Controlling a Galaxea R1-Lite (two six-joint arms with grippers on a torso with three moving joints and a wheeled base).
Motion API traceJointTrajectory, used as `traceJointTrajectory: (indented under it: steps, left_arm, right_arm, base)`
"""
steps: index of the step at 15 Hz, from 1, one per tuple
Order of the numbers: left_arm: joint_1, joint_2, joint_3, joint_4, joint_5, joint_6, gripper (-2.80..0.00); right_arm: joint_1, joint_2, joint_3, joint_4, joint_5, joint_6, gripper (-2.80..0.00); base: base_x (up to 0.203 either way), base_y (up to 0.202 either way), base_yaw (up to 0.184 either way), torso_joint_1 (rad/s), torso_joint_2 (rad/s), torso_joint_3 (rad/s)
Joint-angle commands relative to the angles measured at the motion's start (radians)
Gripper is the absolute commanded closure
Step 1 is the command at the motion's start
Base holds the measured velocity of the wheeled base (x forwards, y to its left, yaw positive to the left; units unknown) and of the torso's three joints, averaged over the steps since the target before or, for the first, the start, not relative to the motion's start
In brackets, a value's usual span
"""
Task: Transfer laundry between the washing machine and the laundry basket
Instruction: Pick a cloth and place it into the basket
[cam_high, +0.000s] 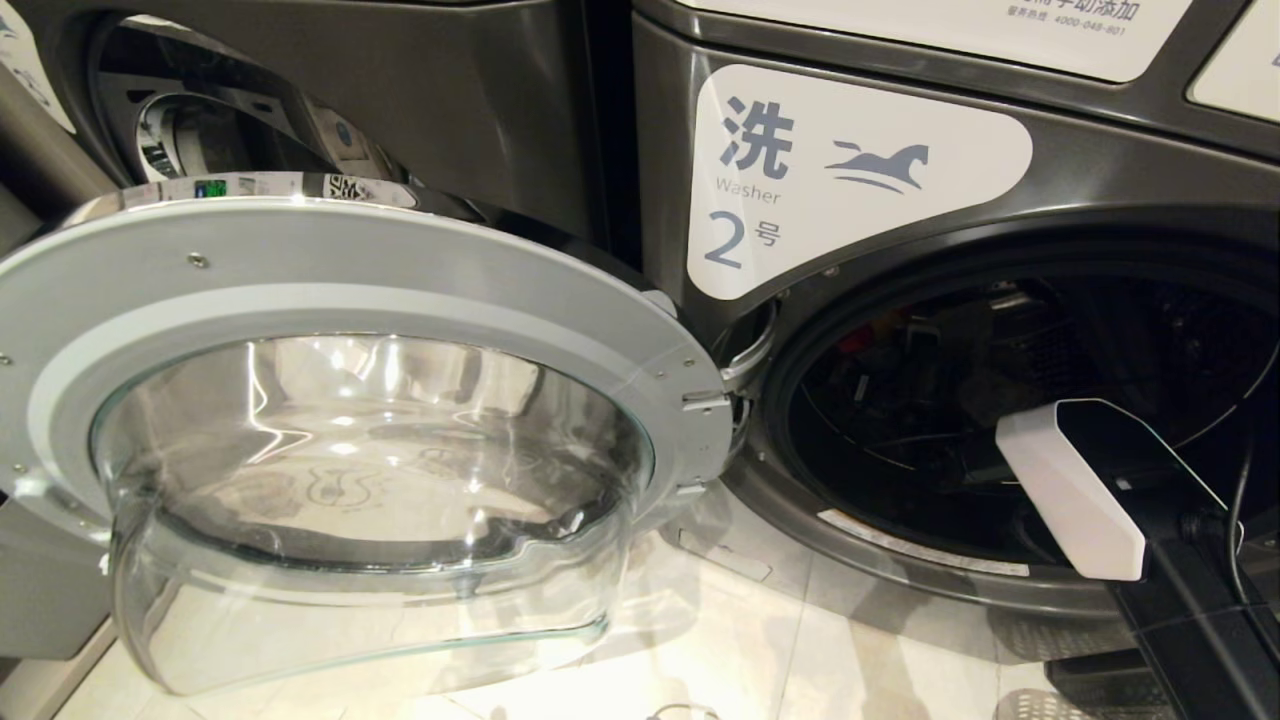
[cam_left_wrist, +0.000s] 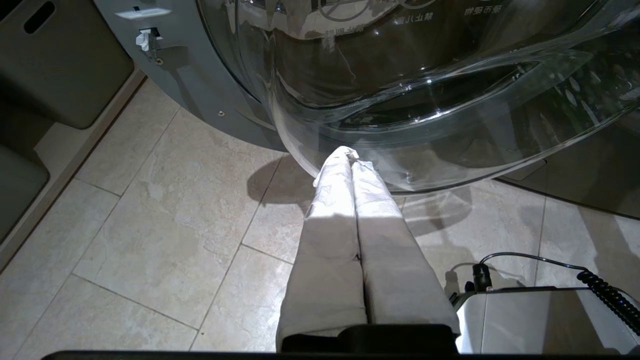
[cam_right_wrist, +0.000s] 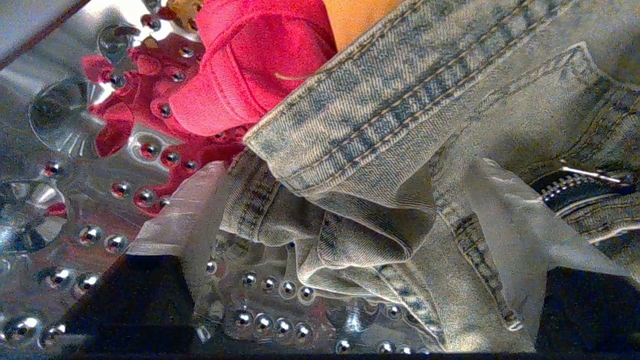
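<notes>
The washing machine (cam_high: 860, 170) marked "Washer 2" stands with its round glass door (cam_high: 350, 290) swung wide to the left. My right arm (cam_high: 1070, 490) reaches into the dark drum opening. In the right wrist view the laundry lies on the studded steel drum (cam_right_wrist: 60, 150): a pale blue denim garment (cam_right_wrist: 380, 110), a bright red piece (cam_right_wrist: 250, 65) behind it and an orange piece (cam_right_wrist: 355, 15). My right gripper (cam_right_wrist: 345, 167) is open, one finger on each side of a denim fold. My left gripper (cam_left_wrist: 347, 155) is shut and empty, low over the floor by the door's glass bowl. The laundry basket is mostly out of view.
The open door fills the space left of the drum opening and hangs low over the tiled floor (cam_left_wrist: 165, 215). A like machine (cam_high: 300, 90) stands to the left. A grey bin (cam_left_wrist: 60, 65) sits by the wall. My base (cam_left_wrist: 540, 320) with a coiled cable is close behind.
</notes>
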Motion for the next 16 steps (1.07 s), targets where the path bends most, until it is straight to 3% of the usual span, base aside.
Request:
traceJointTrajectory:
  steps: [1, 16]
  left_arm:
    - [0.0, 0.001, 0.0, 0.0, 0.0, 0.0, 0.0]
    - [0.0, 0.001, 0.0, 0.0, 0.0, 0.0, 0.0]
  right_arm:
    - [-0.004, 0.001, 0.001, -0.002, -0.001, 0.0, 0.0]
    - [-0.029, -0.088, 0.012, 0.006, -0.021, -0.042, 0.0]
  base:
    - [0.0, 0.0, 0.0, 0.0, 0.0, 0.0]
    - [0.0, 0.0, 0.0, 0.0, 0.0, 0.0]
